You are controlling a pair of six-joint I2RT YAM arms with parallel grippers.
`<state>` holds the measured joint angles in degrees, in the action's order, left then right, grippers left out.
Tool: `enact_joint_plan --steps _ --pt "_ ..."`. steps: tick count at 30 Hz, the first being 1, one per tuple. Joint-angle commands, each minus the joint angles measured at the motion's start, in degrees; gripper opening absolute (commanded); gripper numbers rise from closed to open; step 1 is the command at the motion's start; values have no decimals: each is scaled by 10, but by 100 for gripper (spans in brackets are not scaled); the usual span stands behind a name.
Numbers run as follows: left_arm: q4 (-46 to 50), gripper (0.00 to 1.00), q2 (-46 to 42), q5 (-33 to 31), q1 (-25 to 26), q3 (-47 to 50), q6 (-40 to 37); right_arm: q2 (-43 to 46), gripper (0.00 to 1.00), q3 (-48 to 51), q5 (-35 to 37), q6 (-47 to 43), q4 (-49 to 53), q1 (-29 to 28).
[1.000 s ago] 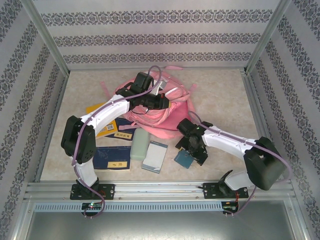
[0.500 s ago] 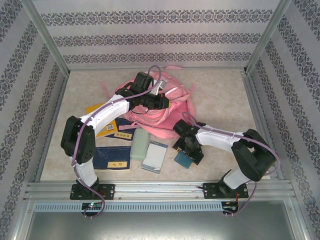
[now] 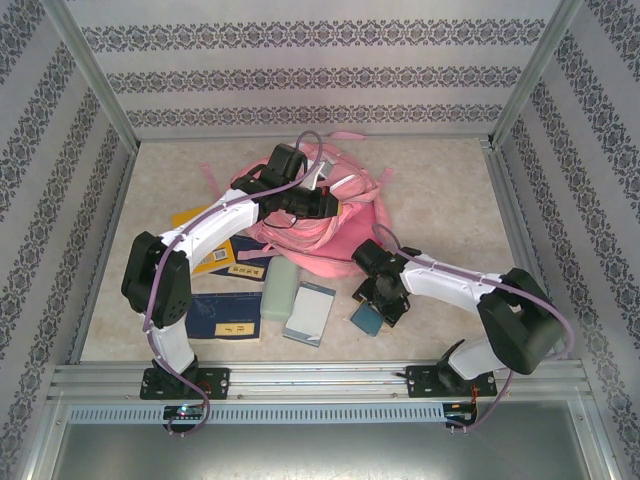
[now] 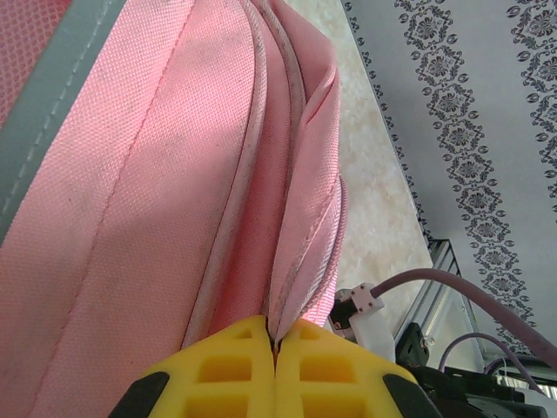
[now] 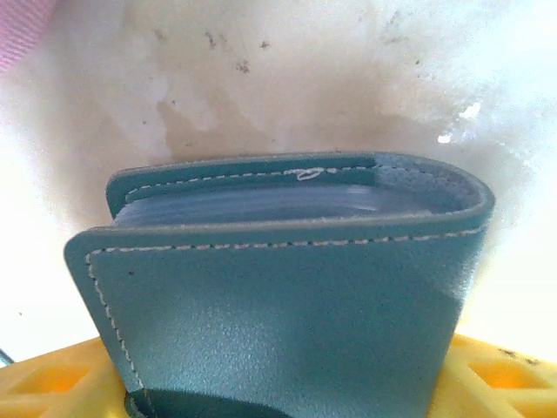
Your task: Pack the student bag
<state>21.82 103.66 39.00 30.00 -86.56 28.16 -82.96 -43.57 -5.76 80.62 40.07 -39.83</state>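
Pink fabric of the bag lies heaped in the middle of the table, toward its far edge. Nothing there has changed: the left gripper stays shut, its yellow fingertips pressed together on a fold at the bag's opening and holding it up. Along the table's near edge a dark blue book, a pale green case and a light blue notebook lie in a row, untouched.

The change is to their right. Over the last second the right arm has swung its elbow in and out again, and the right gripper has settled over the teal wallet. The wallet lies just off the bag's near-right side, where it lay before. The jaws have been narrowing from wide apart. In the wrist view the wallet sits against the yellow fingers, but whether they already clamp it cannot be told. The pick of the wallet looks to be under way, with the bag's mouth held ready for it.
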Motion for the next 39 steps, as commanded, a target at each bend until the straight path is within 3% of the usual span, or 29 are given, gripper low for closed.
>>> enact_joint_plan --steps 1,10,15,18,25,30,39 --pt "-17 0 -15 7 -7 -7 -5 39 71 -9 38 -15 27 10" --pt "-2 0 -14 1 -8 -15 -19 110 71 -18 57 -40 65 22" --pt "28 0 -27 -18 -10 -31 -48 192 70 -76 93 -103 96 41" --pt "39 0 -38 -20 -12 -42 -59 224 68 -94 78 -141 59 60" --pt "107 0 -48 -42 -15 -106 -94 213 64 -62 -11 -159 -119 111" --pt "151 0 -58 -54 -31 -140 -103 147 64 -50 -54 -125 -274 136" --pt "196 0 -49 -56 -60 -194 -111 10 64 -32 -60 -39 -536 143"
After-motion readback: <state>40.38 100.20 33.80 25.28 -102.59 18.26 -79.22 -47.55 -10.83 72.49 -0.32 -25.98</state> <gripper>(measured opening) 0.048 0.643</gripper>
